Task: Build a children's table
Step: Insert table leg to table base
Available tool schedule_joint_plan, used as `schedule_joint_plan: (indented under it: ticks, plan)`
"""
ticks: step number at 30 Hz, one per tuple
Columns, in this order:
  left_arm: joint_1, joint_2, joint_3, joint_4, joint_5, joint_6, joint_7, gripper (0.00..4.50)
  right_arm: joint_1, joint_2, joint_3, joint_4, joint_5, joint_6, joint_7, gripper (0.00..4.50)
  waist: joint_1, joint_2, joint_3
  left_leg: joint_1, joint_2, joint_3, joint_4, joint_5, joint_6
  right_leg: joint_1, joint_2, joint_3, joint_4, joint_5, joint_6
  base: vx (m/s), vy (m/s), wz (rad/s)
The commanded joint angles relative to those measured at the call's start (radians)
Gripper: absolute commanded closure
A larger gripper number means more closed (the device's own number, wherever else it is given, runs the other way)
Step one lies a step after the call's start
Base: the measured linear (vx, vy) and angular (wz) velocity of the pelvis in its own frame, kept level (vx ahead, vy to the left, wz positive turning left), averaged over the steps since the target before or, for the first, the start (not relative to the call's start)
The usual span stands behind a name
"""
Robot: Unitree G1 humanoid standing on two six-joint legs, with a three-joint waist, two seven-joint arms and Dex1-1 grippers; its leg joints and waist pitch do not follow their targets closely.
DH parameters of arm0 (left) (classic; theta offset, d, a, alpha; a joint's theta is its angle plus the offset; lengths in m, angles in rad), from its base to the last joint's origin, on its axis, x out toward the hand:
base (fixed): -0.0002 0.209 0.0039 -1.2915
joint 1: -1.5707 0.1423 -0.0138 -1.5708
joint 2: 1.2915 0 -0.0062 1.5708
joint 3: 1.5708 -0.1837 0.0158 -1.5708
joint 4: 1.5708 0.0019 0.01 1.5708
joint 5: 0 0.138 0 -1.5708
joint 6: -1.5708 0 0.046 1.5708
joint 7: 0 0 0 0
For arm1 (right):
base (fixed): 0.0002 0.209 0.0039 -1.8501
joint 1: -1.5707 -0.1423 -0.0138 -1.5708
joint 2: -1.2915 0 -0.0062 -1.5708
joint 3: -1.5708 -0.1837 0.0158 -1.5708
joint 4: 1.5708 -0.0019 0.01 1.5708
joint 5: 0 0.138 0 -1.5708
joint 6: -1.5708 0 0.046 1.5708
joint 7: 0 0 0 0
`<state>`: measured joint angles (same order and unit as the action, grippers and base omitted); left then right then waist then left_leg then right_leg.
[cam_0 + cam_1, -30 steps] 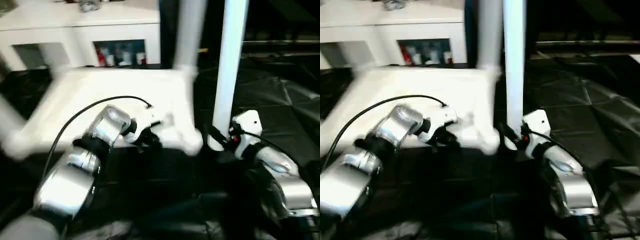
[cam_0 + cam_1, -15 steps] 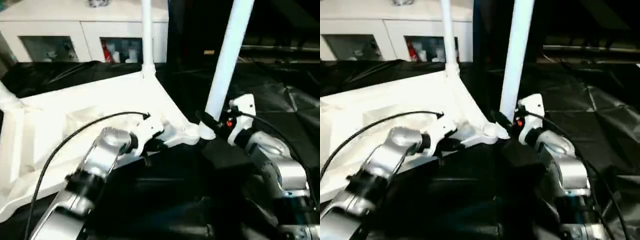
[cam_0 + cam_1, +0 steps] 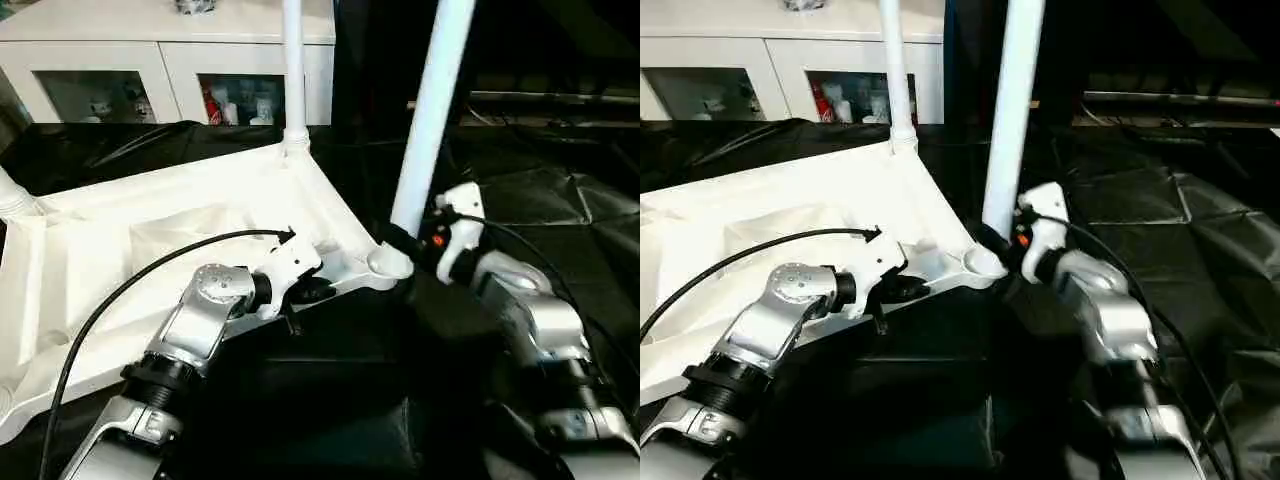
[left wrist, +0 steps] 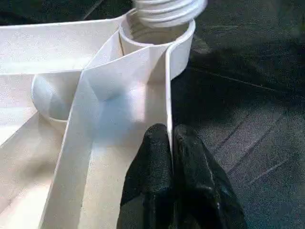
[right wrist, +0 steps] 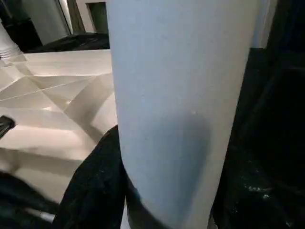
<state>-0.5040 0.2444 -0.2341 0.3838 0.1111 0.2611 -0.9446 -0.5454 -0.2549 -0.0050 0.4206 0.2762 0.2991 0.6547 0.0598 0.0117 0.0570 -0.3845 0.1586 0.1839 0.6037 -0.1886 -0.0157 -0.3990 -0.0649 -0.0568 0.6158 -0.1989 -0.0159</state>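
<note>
Lying upside down on black-covered counter (image 3: 560, 200): white plastic rectangular tabletop (image 3: 150, 240), ribbed underside up. Landmark: tabletop's near corner socket (image 3: 388, 262). Long white tubular leg (image 3: 428, 110) held just above that socket, threaded end visible at socket mouth. Right gripper (image 3: 405, 248) just beside socket, black fingers (image 5: 97, 191) clamped around leg's base. Left gripper (image 4: 171, 138) near socket, fingers pinched narrow on tabletop's thin raised rim (image 4: 167, 90). Second leg (image 3: 292, 70) upright in corner beyond socket. White cabinet with glass doors (image 3: 150, 60) behind.

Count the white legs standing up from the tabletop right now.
2: one leg at the far corner, one stub at left. Others may be hidden.
</note>
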Motion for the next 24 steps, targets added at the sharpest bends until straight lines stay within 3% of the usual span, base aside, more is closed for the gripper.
schedule_joint_plan:
  ticks: [1, 6, 9, 12, 13, 20, 24]
  plan:
    - [0.036, 0.0, -0.017, 0.031, -0.027, -0.017, -0.019, 4.49, -0.038, 0.002, 0.006, 0.039, -0.011, -0.033, 0.007, 2.59, 0.007, -0.029, -0.072, 0.013, 0.069, -0.024, -0.059, -0.033, 0.113, 0.053, -0.094, 0.048, -0.057, -0.054, -0.255, 0.0, 0.0, 0.0]
    - [0.03, 0.015, -0.038, 0.042, -0.017, -0.012, -0.038, 4.5, -0.102, 0.01, 0.014, 0.141, -0.033, -0.051, 0.003, 2.59, 0.007, -0.028, -0.072, 0.016, 0.069, -0.022, -0.06, -0.046, 0.101, 0.052, -0.093, 0.049, -0.058, -0.071, -0.258, 0.0, 0.0, 0.0]
    - [0.019, 0.019, -0.041, 0.051, -0.017, -0.012, -0.044, 4.5, -0.121, 0.004, 0.046, 0.191, -0.05, -0.018, 0.049, 2.59, 0.007, -0.027, -0.074, 0.017, 0.07, -0.023, -0.059, -0.039, 0.102, 0.054, -0.093, 0.049, -0.053, -0.045, -0.265, 0.0, 0.0, 0.0]
    - [0.001, 0.022, -0.047, 0.068, -0.009, -0.026, -0.044, 4.5, -0.128, -0.003, 0.064, 0.207, -0.061, -0.002, 0.083, 2.59, 0.008, -0.027, -0.073, 0.018, 0.072, -0.023, -0.061, -0.054, 0.103, 0.053, -0.093, 0.049, -0.056, -0.047, -0.264, 0.0, 0.0, 0.0]
    - [-0.008, 0.022, -0.048, 0.077, -0.007, -0.031, -0.044, 4.5, -0.13, -0.007, 0.069, 0.212, -0.063, 0.004, 0.093, 2.59, 0.007, -0.033, -0.073, 0.019, 0.072, -0.022, -0.061, -0.059, 0.102, 0.053, -0.092, 0.049, -0.057, -0.051, -0.264, 0.0, 0.0, 0.0]
    - [-0.033, 0.025, -0.054, 0.106, -0.003, -0.05, -0.045, 4.5, -0.152, -0.034, 0.074, 0.232, -0.079, 0.02, 0.112, 2.59, 0.009, -0.032, -0.073, 0.02, 0.072, -0.023, -0.062, -0.098, 0.066, 0.053, -0.094, 0.05, -0.06, -0.091, -0.263, 0.0, 0.0, 0.0]
    - [-0.043, 0.026, -0.062, 0.126, -0.004, -0.066, -0.045, 4.5, -0.155, -0.054, 0.085, 0.246, -0.101, 0.03, 0.116, 2.6, 0.012, -0.037, -0.073, 0.02, 0.073, -0.023, -0.061, -0.095, 0.066, 0.052, -0.095, 0.05, -0.059, -0.089, -0.26, 0.0, 0.0, 0.0]
